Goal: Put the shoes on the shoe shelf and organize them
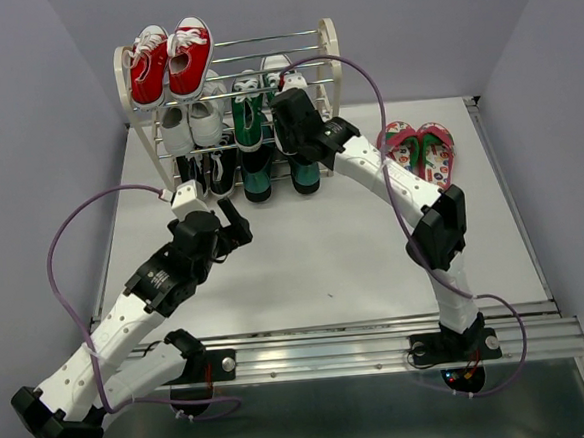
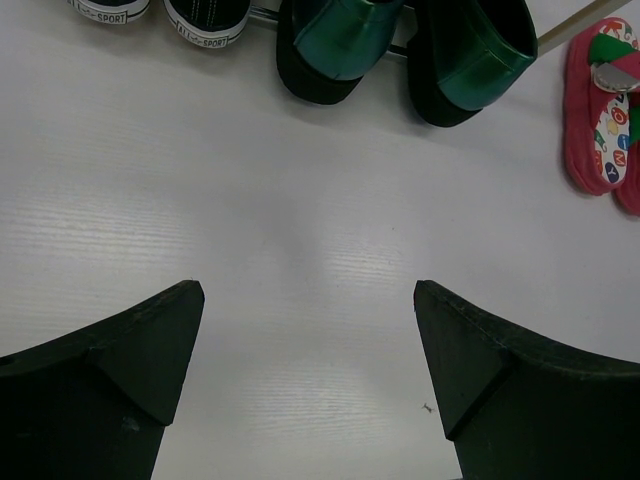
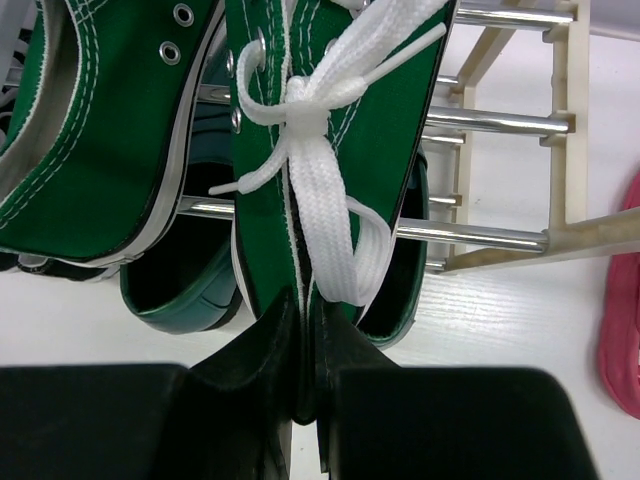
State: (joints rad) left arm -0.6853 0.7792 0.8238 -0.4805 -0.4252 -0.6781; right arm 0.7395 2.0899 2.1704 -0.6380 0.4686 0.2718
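Note:
The shoe shelf [image 1: 328, 48] stands at the back of the table. My right gripper [image 3: 306, 330] is shut on a green canvas sneaker [image 3: 330, 130] with white laces, holding it at the shelf's middle tier [image 1: 286, 104]. The other green sneaker [image 1: 248, 117] sits on that tier to its left, also in the right wrist view [image 3: 100, 130]. Two dark teal loafers [image 1: 259, 181] [image 1: 304, 173] stand on the bottom tier, also in the left wrist view [image 2: 335, 40] [image 2: 475, 55]. The pink-red flip-flops [image 1: 420, 150] lie on the table to the right. My left gripper [image 2: 310, 340] is open and empty above bare table.
Red sneakers [image 1: 169, 59] sit on the top tier at left. White sneakers [image 1: 190, 124] sit on the middle tier, black sneakers [image 1: 208, 170] on the bottom tier at left. The shelf's right frame post [image 3: 565, 130] is close to the held sneaker.

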